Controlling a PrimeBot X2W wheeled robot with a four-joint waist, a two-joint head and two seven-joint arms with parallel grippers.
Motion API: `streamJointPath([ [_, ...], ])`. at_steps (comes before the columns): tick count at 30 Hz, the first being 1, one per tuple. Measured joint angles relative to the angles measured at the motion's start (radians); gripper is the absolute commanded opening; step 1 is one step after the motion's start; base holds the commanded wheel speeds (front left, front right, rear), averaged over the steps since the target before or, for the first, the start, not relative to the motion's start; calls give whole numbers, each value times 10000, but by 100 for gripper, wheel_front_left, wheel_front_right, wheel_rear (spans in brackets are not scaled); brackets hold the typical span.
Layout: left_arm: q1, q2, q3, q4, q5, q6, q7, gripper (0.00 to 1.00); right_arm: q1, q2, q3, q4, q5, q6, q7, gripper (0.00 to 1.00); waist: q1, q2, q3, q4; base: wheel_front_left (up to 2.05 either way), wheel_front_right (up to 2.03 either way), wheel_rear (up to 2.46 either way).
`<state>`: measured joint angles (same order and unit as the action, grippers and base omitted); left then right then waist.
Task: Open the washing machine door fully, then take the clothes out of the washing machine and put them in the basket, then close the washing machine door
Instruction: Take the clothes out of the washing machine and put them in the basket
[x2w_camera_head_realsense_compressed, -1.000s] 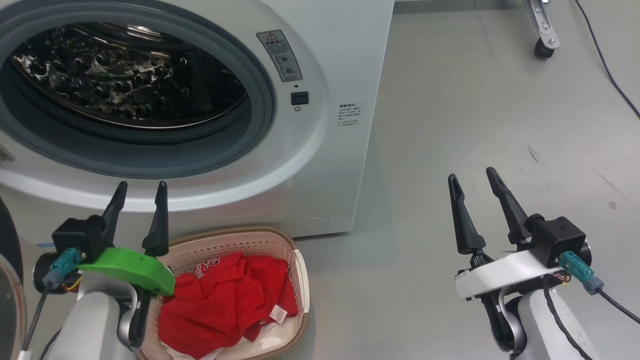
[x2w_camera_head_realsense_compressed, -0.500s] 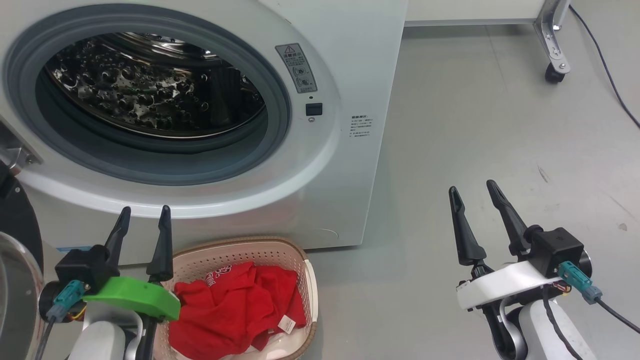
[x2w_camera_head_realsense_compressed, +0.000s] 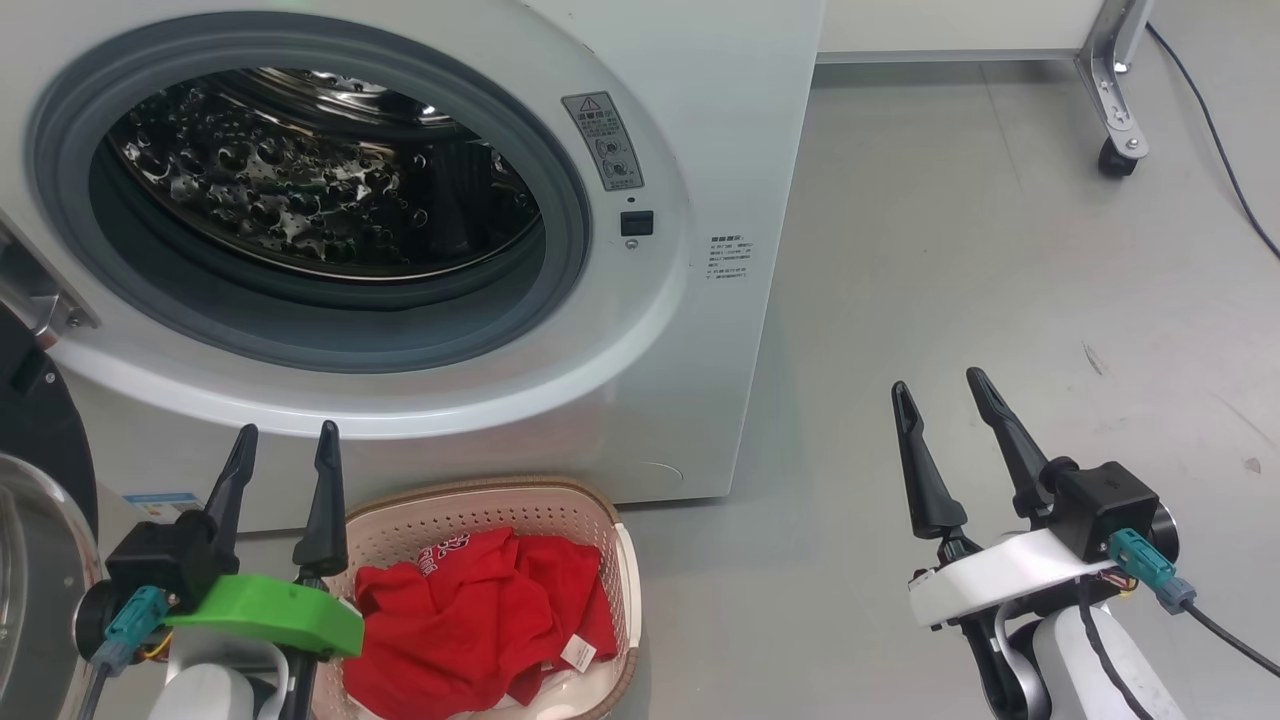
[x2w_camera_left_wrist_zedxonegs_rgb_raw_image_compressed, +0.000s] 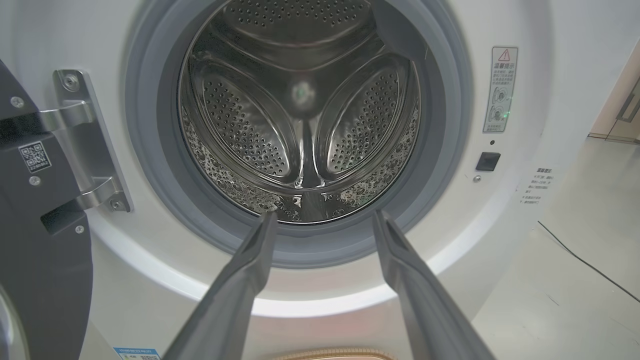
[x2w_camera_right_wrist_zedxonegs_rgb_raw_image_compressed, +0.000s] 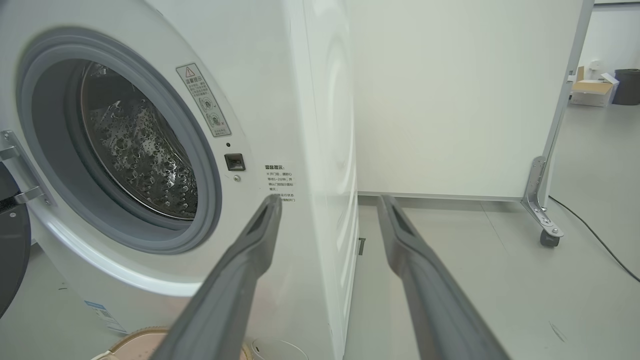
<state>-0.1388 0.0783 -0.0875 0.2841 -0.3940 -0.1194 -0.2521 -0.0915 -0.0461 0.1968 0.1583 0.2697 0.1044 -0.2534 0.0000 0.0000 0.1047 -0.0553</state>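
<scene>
I see the washing machine with its drum empty and the clothes in the basket at lower centre. The washing machine door stands open at the left edge, not yet closed. My left gripper and right gripper gape, empty.

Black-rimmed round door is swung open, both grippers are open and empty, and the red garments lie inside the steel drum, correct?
Not quite. The left wrist view shows the perforated steel drum empty; in the head view the red garments lie in the cream perforated basket. The black-rimmed door, left gripper and right gripper are as you said.
</scene>
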Motion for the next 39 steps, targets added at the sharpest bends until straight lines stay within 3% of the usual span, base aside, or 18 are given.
streamJointPath([
  [39, 574, -127, 190, -1047, 255, -4, 0, 100, 18, -2, 59, 48, -88, 86, 0, 100, 0, 0, 29, -75, 0, 0, 0],
])
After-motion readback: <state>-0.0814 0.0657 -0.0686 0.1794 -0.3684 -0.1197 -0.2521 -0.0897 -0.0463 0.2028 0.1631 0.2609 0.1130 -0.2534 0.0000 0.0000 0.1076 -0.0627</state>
